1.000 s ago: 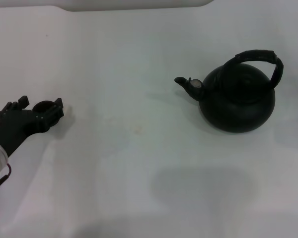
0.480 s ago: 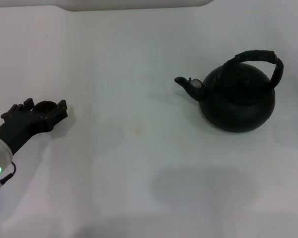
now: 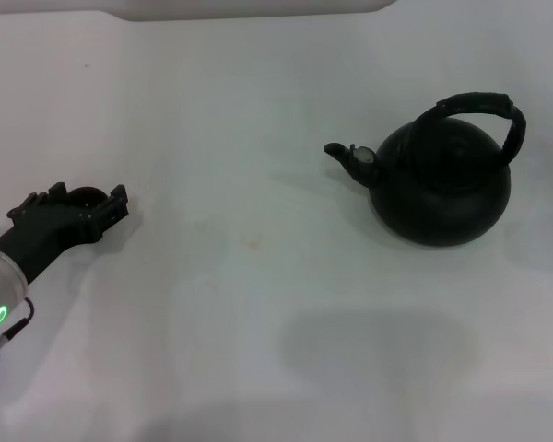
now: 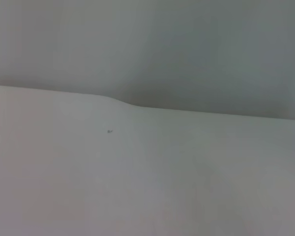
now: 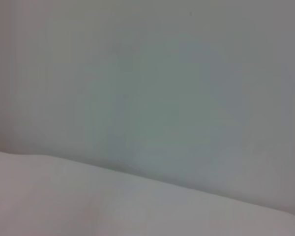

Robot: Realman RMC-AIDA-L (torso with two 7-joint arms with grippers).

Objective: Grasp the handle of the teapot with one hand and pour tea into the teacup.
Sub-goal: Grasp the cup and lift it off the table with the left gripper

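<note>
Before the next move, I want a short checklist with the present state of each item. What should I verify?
1. Teapot upright on the table: ok.
2. Handle free, nothing touching it: ok.
3. Teacup located: ok; it sits far on the robot's left, between the fingers of the left tool.
4. Left tool's grip on the teacup: cannot tell; the fingers flank it, contact is not visible.
5. Right tool ready near the handle: not ok; it appears in no view.
6. Spout faces the teacup's side: ok, but a wide gap separates them.
</note>
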